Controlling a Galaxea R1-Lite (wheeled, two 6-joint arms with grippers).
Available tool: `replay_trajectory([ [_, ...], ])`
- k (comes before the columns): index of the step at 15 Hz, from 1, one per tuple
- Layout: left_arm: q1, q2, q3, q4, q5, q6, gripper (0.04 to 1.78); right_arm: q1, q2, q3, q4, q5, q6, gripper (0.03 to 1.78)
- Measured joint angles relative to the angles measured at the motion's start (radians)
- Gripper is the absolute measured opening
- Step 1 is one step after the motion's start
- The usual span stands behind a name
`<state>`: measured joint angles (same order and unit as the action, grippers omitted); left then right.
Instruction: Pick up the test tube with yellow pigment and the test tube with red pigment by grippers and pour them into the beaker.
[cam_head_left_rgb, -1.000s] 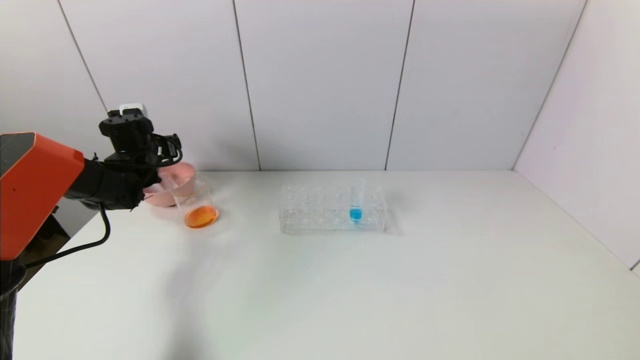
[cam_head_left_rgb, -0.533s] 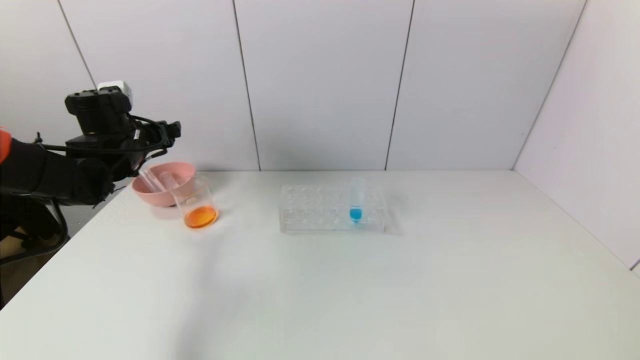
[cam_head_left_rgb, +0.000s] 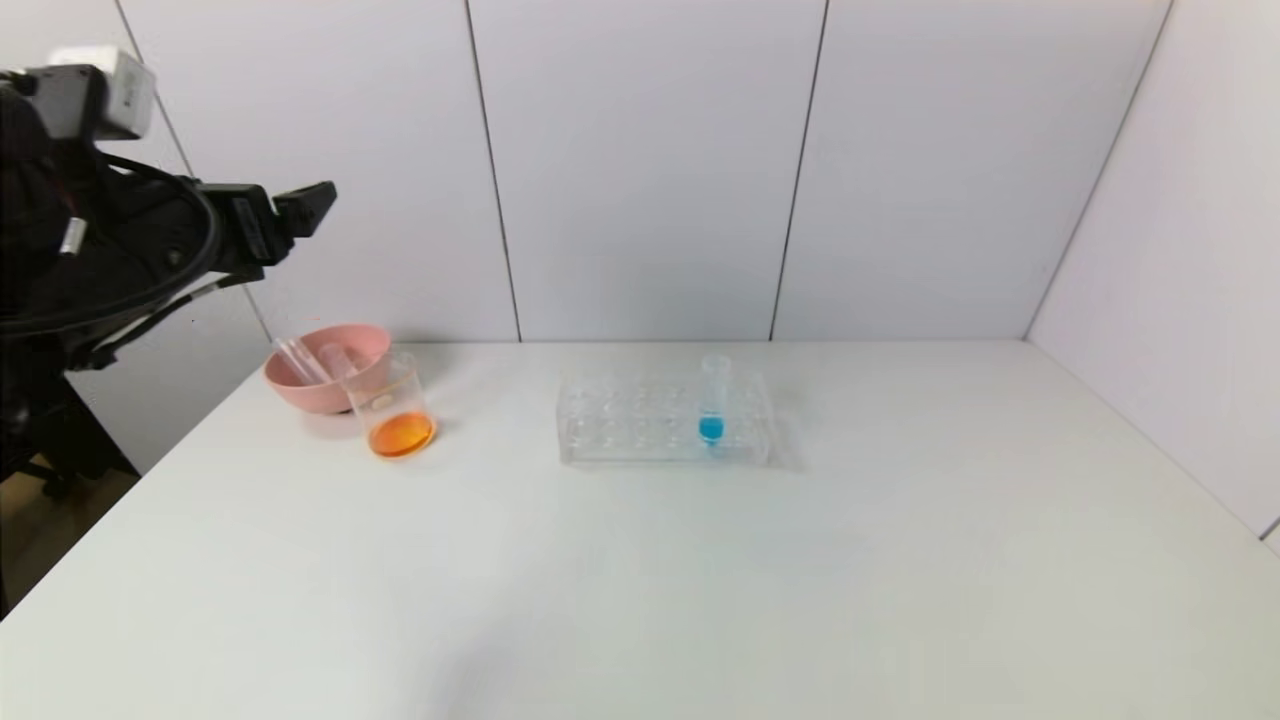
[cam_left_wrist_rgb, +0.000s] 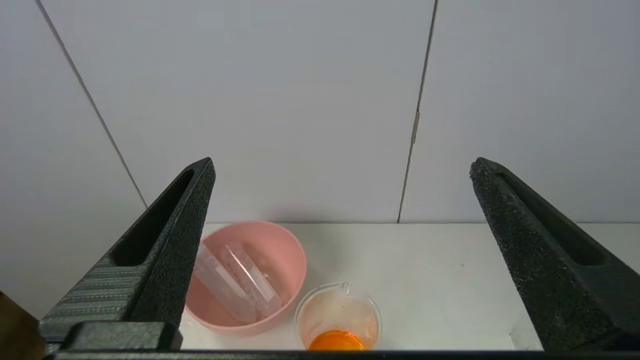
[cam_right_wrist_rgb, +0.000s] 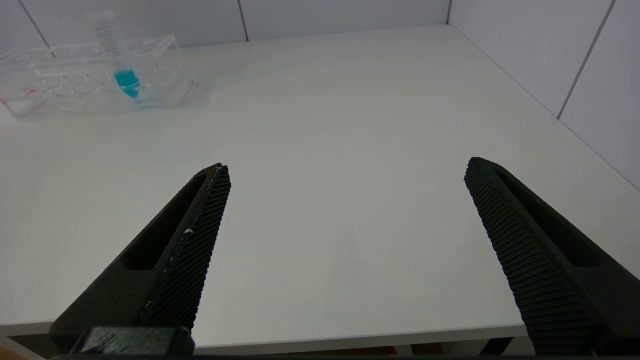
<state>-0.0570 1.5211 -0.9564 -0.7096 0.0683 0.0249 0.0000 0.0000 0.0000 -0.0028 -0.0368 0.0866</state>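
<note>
The beaker (cam_head_left_rgb: 392, 405) stands at the table's back left with orange liquid in its bottom; it also shows in the left wrist view (cam_left_wrist_rgb: 338, 320). Two clear tubes (cam_head_left_rgb: 303, 361) lean inside the pink bowl (cam_head_left_rgb: 362, 374) just behind it. No yellow or red liquid shows in them (cam_left_wrist_rgb: 246, 281), so I cannot tell which is which. My left gripper (cam_head_left_rgb: 305, 205) is raised high above and to the left of the bowl, open and empty (cam_left_wrist_rgb: 341, 167). My right gripper (cam_right_wrist_rgb: 345, 170) is open and empty, low over the table's front edge, out of the head view.
A clear many-holed tube rack (cam_head_left_rgb: 640, 418) stands mid-table at the back and holds one upright tube with blue liquid (cam_head_left_rgb: 712, 402); both show in the right wrist view (cam_right_wrist_rgb: 60, 85) (cam_right_wrist_rgb: 121, 62). White wall panels close off the back and right.
My left gripper has risen from the pink bowl and pulled back up and to the left, empty. The tubes stay in the bowl. The beaker and the rack have not moved.
</note>
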Motion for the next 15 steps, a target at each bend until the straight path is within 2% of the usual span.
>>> replay_trajectory([
  [4, 0.000, -0.259, 0.076, 0.100, 0.044, 0.129, 1.78, 0.000, 0.000, 0.000, 0.000, 0.000, 0.000, 1.71],
  [7, 0.000, -0.497, 0.113, 0.230, 0.105, 0.216, 1.78, 0.000, 0.000, 0.000, 0.000, -0.001, 0.000, 1.71],
  [12, 0.000, -0.879, 0.165, 0.465, 0.200, 0.254, 1.78, 0.000, 0.000, 0.000, 0.000, 0.000, 0.000, 1.71],
  [15, 0.000, -1.075, 0.228, 0.511, 0.202, 0.257, 1.78, 0.000, 0.000, 0.000, 0.000, -0.001, 0.000, 1.71],
])
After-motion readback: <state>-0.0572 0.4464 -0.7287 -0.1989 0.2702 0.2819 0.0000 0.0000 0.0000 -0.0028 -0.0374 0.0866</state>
